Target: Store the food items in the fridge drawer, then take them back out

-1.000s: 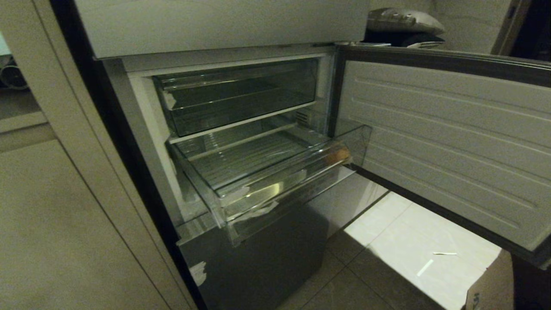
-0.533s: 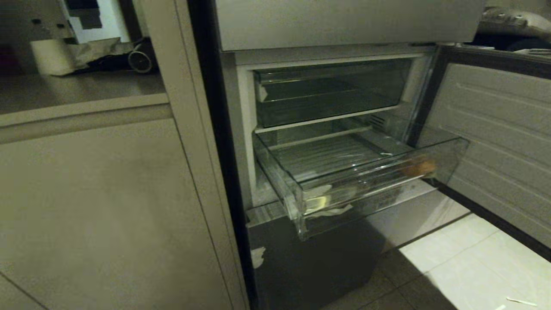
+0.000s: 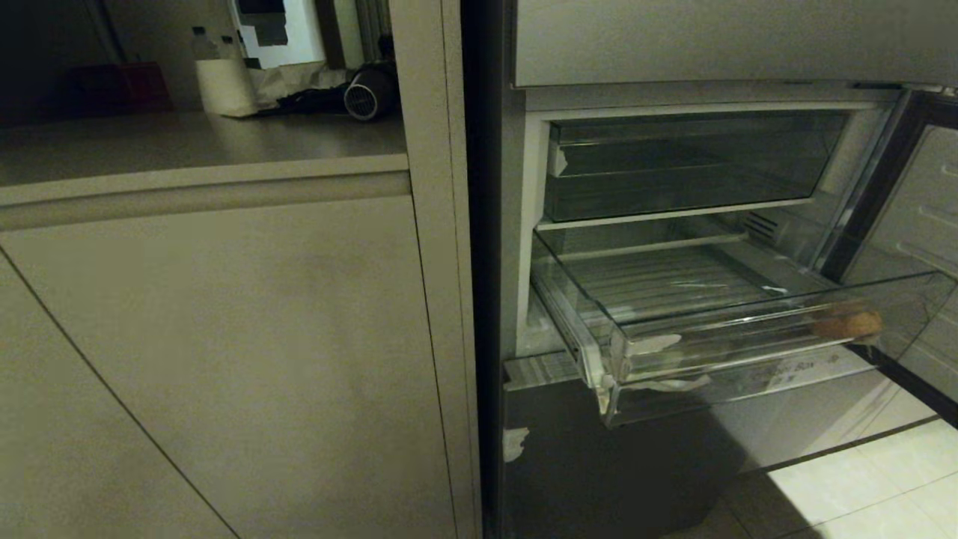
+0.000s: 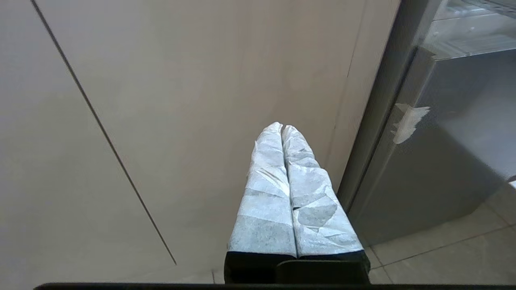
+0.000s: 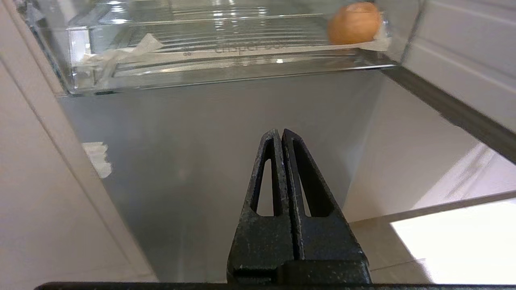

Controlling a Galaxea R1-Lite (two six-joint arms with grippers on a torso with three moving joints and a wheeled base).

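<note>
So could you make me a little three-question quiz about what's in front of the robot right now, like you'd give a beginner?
1. True or false: the fridge drawer is pulled out.
2. Where does the food item lie in the drawer? A) back left corner B) front right corner C) dead centre
3. Fill in: both the left gripper and the right gripper are ____ and hold nothing.

Key
1. True: it juts out from the fridge, its clear front wall showing.
2. B: the orange-brown lump sits just behind the front wall at the right end.
3. Shut: each pair of fingers is pressed together, below drawer level.
</note>
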